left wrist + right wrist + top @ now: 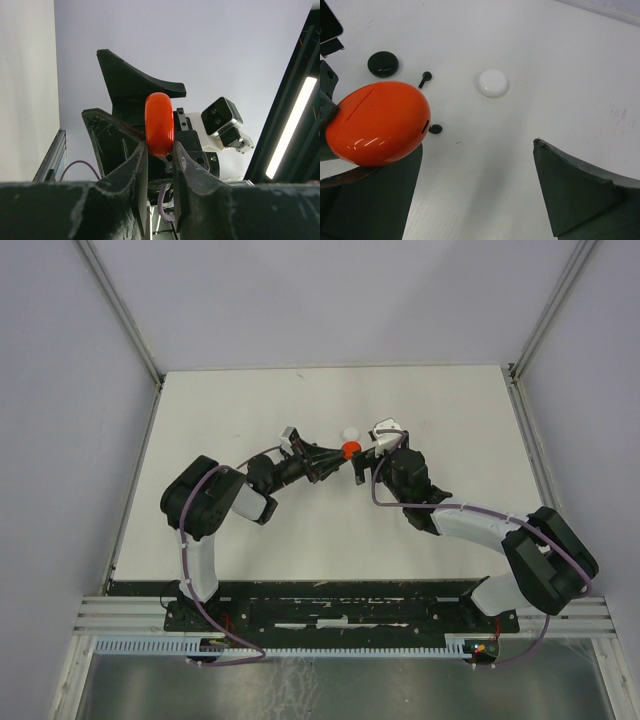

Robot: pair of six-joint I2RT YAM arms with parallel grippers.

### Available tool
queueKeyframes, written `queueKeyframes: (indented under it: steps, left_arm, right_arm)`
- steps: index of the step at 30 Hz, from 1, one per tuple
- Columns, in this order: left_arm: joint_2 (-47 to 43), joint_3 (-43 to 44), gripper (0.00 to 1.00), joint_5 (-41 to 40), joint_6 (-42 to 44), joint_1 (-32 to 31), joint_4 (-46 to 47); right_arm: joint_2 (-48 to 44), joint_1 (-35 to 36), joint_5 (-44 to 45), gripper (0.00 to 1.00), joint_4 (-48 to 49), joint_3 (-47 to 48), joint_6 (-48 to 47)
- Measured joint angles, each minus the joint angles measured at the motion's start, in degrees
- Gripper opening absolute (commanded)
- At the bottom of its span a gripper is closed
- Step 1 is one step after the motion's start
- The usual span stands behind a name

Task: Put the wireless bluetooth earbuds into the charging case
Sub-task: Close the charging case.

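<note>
Two earbuds show on the white table (560, 60): a stemmed black earbud (425, 77) just beside the black case (382, 64), and a rounder black earbud (436, 129) seen past the edge of the orange case (377, 122). No red or white earbuds can be made out. A white case (492, 82) sits apart from them.

The left gripper (159, 147) is clamped on the orange case, holding it on edge above the table. Its seam is visible and the lid looks closed. The right gripper (476, 147) stands wide open and empty, with one finger close by the case. Whether that finger touches it cannot be told.

The step in hand looks like getting the lid open. Doing it well probably means bringing a right fingertip squarely to the seam and prying gently, while the left pads bear on the base half only, so the lid is free to swing. The shell is glossy and rounded, so a sideways push could twist it out of the pinch. Light, straight pressure suits it better.
</note>
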Motion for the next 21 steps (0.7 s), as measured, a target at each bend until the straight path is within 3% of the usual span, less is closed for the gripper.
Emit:
queueKeyframes:
  steps: [11,21]
  left_arm:
    - [0.0,-0.46,0.03,-0.11,0.0,0.04,0.0]
    - [1.81,1.01,0.03,0.26,1.03,0.61,-1.09]
  right_arm:
    - [-1.49,0.0,2.6,1.0,-0.28,-0.22,-0.74]
    - [-6.78,-2.8,12.68,0.99,-12.13,1.18,3.02]
